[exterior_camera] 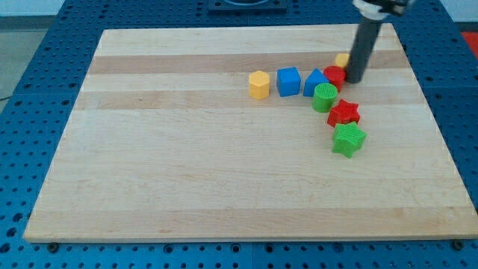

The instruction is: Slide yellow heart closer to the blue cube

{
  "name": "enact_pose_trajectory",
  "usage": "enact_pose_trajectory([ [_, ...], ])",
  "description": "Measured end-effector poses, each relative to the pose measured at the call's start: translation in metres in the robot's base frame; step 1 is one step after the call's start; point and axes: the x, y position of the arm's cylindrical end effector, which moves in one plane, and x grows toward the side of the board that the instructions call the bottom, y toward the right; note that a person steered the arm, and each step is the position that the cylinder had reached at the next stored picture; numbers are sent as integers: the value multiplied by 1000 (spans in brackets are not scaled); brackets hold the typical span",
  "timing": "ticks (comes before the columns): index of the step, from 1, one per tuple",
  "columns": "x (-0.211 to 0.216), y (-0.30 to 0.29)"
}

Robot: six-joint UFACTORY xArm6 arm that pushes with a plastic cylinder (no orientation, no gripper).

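My tip (354,79) stands at the right of the yellow heart (342,60), to push it left toward the blue cube (288,81); there is no pincer.

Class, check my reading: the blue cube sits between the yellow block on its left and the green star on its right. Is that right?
Not quite. In the camera view, the blue cube has the yellow block on its left, but a blue triangular block on its right, not the green star, which lies lower down.
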Motion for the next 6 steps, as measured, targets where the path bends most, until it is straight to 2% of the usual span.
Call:
enact_pose_trajectory([
  [1,-30,-7],
  [3,-41,27],
  [4,-70,6],
  [6,-56,-143],
])
